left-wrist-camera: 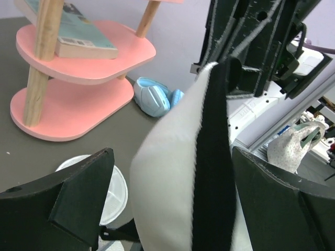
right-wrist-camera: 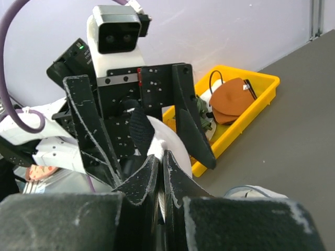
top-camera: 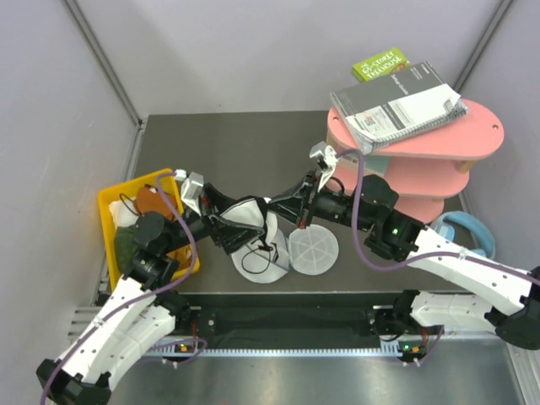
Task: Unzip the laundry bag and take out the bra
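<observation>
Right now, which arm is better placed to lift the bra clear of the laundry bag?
Right. The right tool is pinched shut on the bra, while the left tool stands wide open around it.

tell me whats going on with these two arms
The right gripper is pinched shut on the bra, a white piece with dark edging, holding it up over the table. The left gripper is open around the fabric. The laundry bag lies below on the table, apparently unzipped and spread flat.
</observation>
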Controlling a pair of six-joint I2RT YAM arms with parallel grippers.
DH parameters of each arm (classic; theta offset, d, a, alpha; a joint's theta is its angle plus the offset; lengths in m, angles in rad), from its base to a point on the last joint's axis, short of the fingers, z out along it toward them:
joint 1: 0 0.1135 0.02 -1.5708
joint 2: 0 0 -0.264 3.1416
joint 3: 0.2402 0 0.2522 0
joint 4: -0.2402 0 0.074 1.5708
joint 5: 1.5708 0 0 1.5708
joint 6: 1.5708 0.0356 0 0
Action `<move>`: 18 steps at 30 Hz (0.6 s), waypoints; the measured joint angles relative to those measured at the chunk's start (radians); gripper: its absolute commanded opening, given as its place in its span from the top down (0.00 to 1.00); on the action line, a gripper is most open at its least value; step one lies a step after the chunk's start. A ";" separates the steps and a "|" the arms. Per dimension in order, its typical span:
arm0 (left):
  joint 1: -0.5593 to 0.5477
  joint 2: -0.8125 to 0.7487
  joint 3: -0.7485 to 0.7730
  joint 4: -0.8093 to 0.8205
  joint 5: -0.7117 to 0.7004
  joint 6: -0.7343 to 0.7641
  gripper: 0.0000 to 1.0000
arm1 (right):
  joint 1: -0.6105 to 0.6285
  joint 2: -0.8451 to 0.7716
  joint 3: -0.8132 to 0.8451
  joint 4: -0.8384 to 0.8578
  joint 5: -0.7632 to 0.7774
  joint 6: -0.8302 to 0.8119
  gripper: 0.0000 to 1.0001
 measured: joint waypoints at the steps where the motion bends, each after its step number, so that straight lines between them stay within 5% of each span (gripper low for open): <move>1: 0.000 0.013 0.000 0.005 -0.001 -0.002 0.12 | 0.000 0.005 -0.005 0.007 -0.002 0.005 1.00; 2: 0.000 0.029 0.000 0.010 -0.001 -0.005 0.21 | 0.000 0.010 -0.007 0.010 -0.003 0.008 1.00; 3: 0.000 0.045 0.000 0.014 -0.003 -0.010 0.51 | 0.000 0.014 -0.011 0.016 -0.005 0.012 1.00; 6: 0.000 0.089 0.000 0.018 -0.009 -0.018 1.00 | 0.000 0.016 -0.018 0.024 -0.007 0.014 1.00; 10: -0.006 0.127 0.023 0.001 -0.039 -0.003 1.00 | -0.002 0.017 -0.018 0.000 0.012 0.010 0.93; 14: -0.009 0.152 0.095 -0.068 -0.117 0.025 1.00 | -0.021 0.003 -0.017 -0.012 0.058 0.004 0.47; 18: -0.002 0.216 0.222 -0.124 -0.206 0.041 1.00 | -0.062 -0.056 -0.021 -0.061 0.137 0.003 0.22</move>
